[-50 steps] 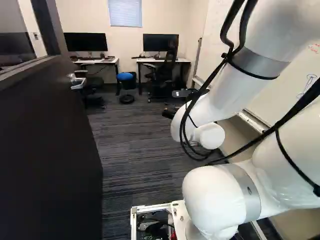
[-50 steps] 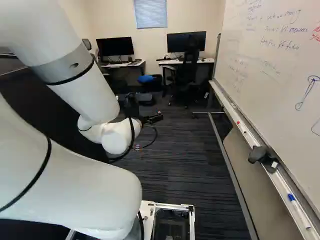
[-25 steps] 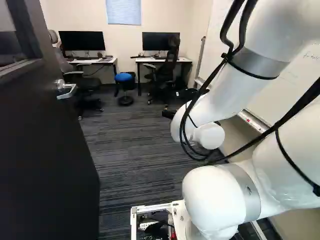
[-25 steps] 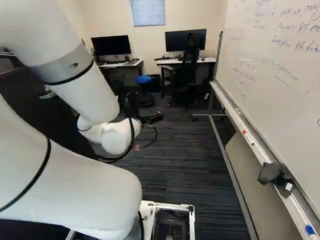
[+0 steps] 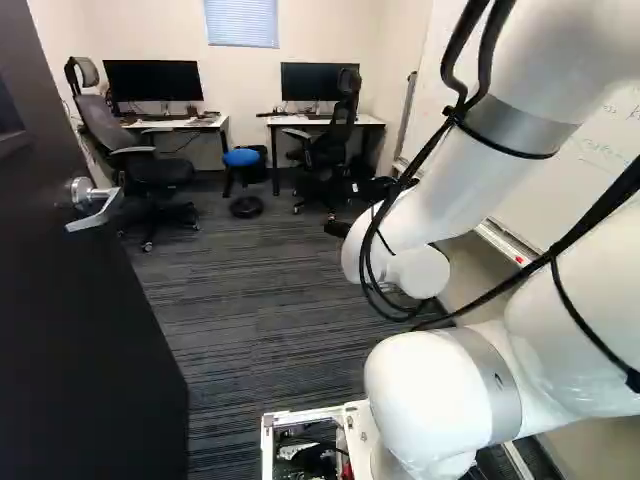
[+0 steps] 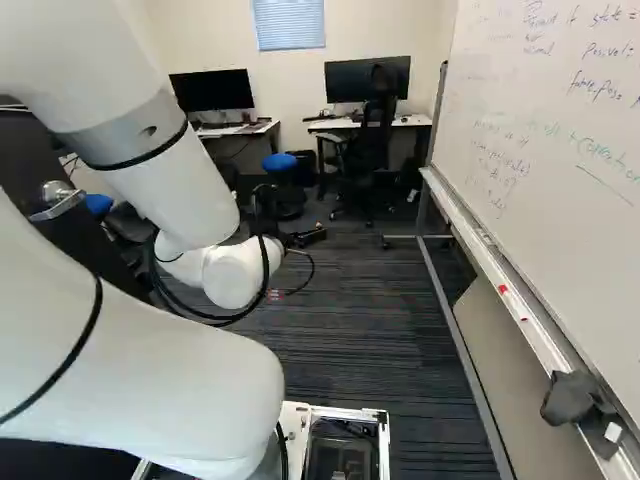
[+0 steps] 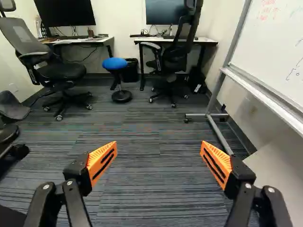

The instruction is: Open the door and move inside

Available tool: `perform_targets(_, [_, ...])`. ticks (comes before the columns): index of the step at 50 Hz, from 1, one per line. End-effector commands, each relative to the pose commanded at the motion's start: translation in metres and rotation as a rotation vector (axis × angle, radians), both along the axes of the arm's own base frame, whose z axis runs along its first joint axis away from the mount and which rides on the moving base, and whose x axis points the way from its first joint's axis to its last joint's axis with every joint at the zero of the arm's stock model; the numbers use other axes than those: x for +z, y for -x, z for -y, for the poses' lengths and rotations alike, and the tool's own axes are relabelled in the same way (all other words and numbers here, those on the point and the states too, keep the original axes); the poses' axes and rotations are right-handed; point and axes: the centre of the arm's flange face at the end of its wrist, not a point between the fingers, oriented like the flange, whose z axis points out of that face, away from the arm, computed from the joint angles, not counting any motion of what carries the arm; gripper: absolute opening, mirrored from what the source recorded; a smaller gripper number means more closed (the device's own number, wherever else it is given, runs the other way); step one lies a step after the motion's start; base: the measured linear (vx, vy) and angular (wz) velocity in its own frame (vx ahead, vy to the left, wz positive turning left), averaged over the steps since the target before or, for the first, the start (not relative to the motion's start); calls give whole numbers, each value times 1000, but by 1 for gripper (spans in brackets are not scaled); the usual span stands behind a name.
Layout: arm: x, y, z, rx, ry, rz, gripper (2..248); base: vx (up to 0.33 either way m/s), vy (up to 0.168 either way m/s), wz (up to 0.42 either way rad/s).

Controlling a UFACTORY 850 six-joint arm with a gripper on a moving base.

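Dark striped carpet (image 7: 142, 161) ran back to two desks (image 7: 199, 40) and a blue stool (image 7: 115, 64), and there was the door (image 5: 90, 340), swung open at the left of the left base view, handle (image 5: 97, 204) showing! Above the carpet, the gripper (image 6: 312, 236) hung with fingers spread wide.

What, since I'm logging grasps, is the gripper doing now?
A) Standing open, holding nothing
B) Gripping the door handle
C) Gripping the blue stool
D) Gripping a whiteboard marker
A: in the wrist view, the gripper has its fingers wide apart, with carpet showing between them.
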Motion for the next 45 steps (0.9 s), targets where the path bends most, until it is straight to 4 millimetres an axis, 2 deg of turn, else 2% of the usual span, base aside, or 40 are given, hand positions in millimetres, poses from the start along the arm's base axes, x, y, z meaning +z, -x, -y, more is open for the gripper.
perform_targets(45, [0, 0, 0, 0, 0, 0, 247, 228, 9, -24])
